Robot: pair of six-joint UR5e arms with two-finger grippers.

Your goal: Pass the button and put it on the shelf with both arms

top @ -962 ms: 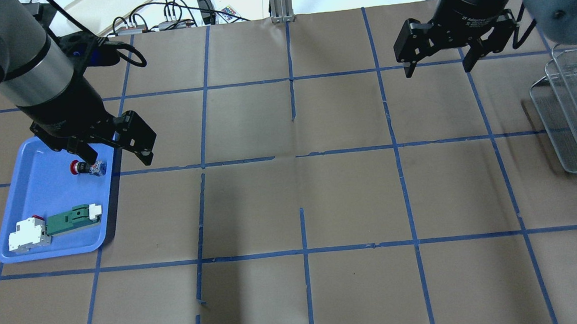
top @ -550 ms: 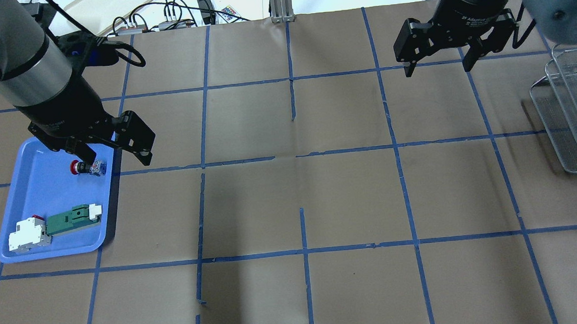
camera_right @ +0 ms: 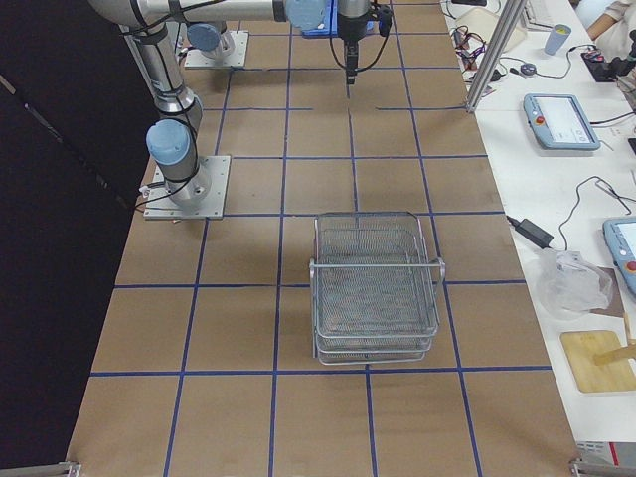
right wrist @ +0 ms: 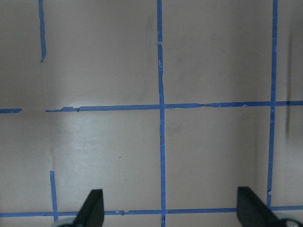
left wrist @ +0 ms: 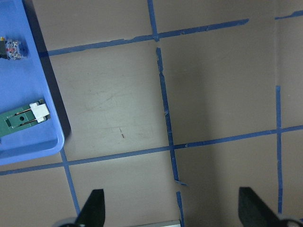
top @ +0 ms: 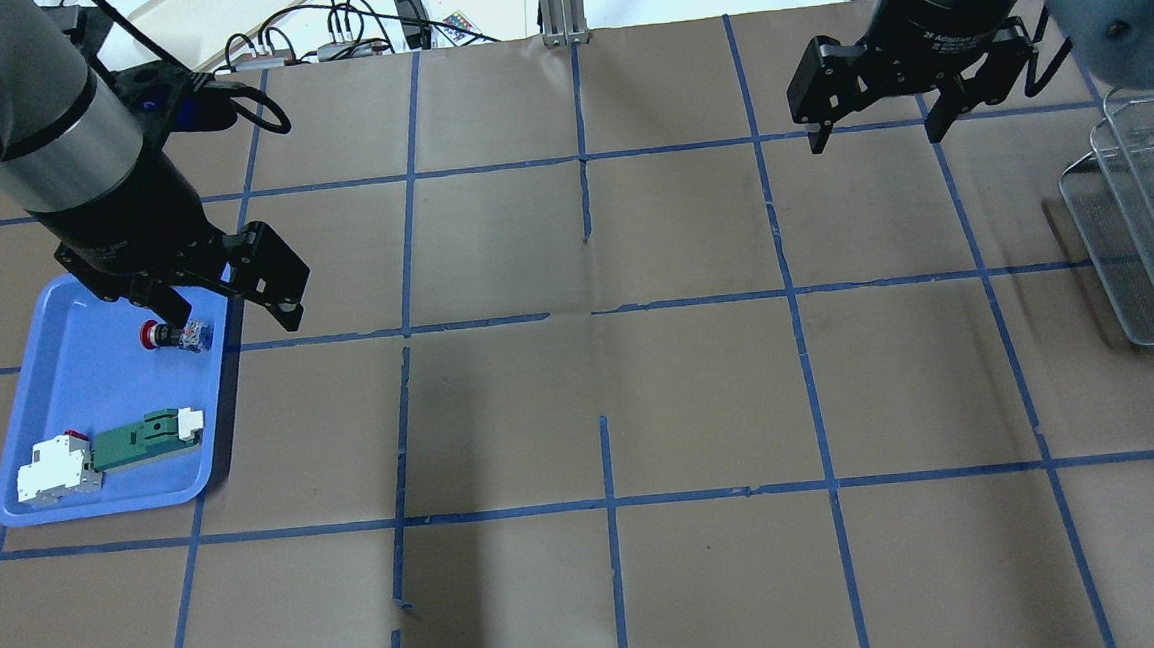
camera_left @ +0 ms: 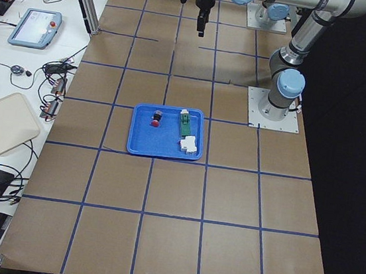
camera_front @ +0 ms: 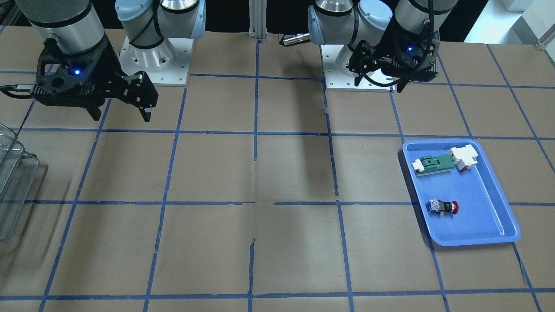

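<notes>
The button (top: 175,336), with a red head, black body and blue-and-white block, lies on its side in the blue tray (top: 71,405). It also shows in the front view (camera_front: 442,208) and at the left wrist view's left edge (left wrist: 12,47). My left gripper (top: 233,320) hangs open and empty above the tray's right edge, one finger over the button. My right gripper (top: 876,133) is open and empty over the far right of the table, also in the front view (camera_front: 120,115). The wire shelf (top: 1152,219) stands at the right edge, also in the right side view (camera_right: 376,288).
A green-and-white flat part (top: 148,437) with a red-and-white block (top: 55,468) lies at the tray's near end. Cables and small boxes (top: 339,38) lie beyond the table's far edge. Brown paper with blue tape lines (top: 596,313) covers the table between tray and shelf.
The left gripper has stayed still over the tray. The button, the tray and the right gripper have not moved.
</notes>
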